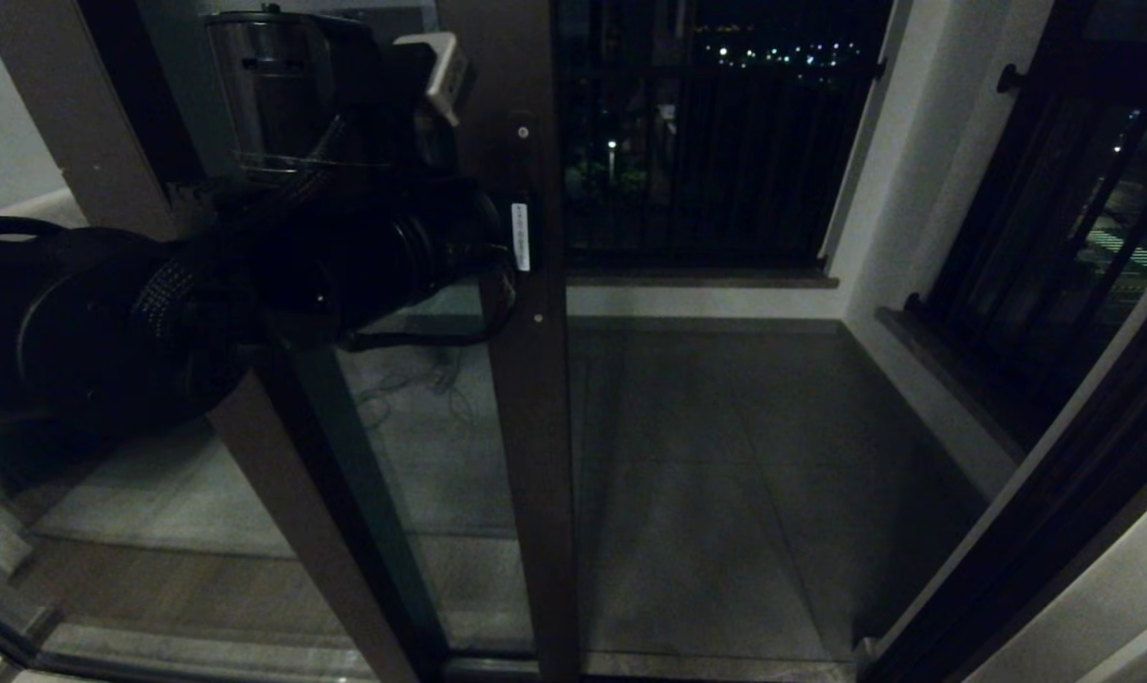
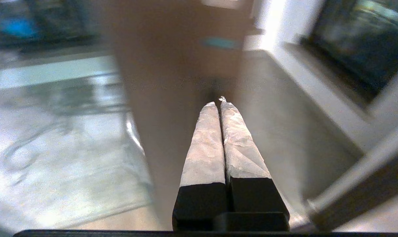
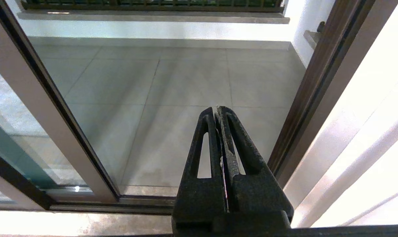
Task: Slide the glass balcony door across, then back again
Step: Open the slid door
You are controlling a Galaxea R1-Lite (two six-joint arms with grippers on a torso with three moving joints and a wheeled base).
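1. Black, the left arm (image 1: 156, 313) fills the left of the head view and reaches toward the centre.
2. The left gripper (image 2: 218, 102) has its taped fingers (image 2: 205, 144) pressed together, empty, tips at the door's brown stile (image 2: 172, 65).
3. The right gripper (image 3: 218, 110) shows only in its own wrist view, fingers closed on nothing, hanging over the sill.
4. The door (image 1: 535, 427) stands at centre of the head view, its stile upright with small screws; the glass lies to the left.
5. Right of the stile the opening shows the tiled balcony floor (image 1: 725, 455).
6. Farthest, a dark railing (image 1: 715, 142) crosses the upper centre.
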